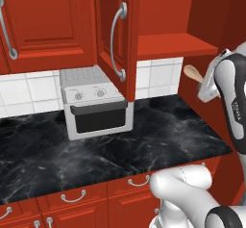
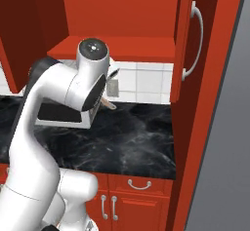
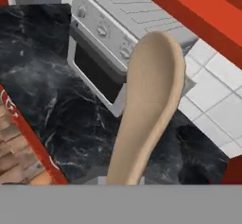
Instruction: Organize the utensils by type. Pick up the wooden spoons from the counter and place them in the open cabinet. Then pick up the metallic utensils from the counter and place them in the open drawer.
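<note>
A toaster oven (image 1: 96,102) stands on the counter (image 1: 144,145) against the tiled wall (image 1: 158,75), at about ten o'clock from the counter's middle. Above it, at twelve o'clock, hangs the open cabinet (image 1: 168,46). The wooden spoon (image 1: 193,73) is in the air at three o'clock, above the counter's right end and below the cabinet shelf.

White arm (image 2: 53,108) raised and bent at the elbow, wrist (image 1: 226,78) high, fingers closed together
</note>
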You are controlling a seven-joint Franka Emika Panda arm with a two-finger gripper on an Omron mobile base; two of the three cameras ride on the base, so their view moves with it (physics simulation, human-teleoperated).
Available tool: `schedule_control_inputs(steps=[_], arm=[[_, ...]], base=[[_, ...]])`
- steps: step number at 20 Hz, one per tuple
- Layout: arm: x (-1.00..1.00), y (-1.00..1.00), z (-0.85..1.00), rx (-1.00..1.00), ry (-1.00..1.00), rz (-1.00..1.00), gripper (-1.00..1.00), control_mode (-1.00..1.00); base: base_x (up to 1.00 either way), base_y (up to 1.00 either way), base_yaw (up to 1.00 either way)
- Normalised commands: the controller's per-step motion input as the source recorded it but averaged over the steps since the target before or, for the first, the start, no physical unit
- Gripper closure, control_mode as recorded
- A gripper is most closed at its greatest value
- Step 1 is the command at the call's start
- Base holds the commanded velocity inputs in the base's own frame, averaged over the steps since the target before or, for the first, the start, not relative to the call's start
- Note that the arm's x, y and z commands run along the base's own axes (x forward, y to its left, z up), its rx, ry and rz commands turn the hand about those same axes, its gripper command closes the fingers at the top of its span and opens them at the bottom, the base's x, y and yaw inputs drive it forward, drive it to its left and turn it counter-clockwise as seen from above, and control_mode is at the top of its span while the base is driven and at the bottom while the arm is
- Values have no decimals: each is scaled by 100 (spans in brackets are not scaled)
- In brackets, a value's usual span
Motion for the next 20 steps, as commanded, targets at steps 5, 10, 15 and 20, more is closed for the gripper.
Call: schedule_control_inputs(steps=[5, 10, 15, 20], arm=[[30, 2, 53, -14, -60, 30, 100, -100], [38, 9, 69, -4, -30, 27, 100, -100], [50, 9, 60, -7, -5, 23, 100, -100], [60, 8, 20, -19, 0, 15, 100, -100]], base=[[0, 0, 0], [0, 0, 0], [0, 0, 0], [0, 0, 0]])
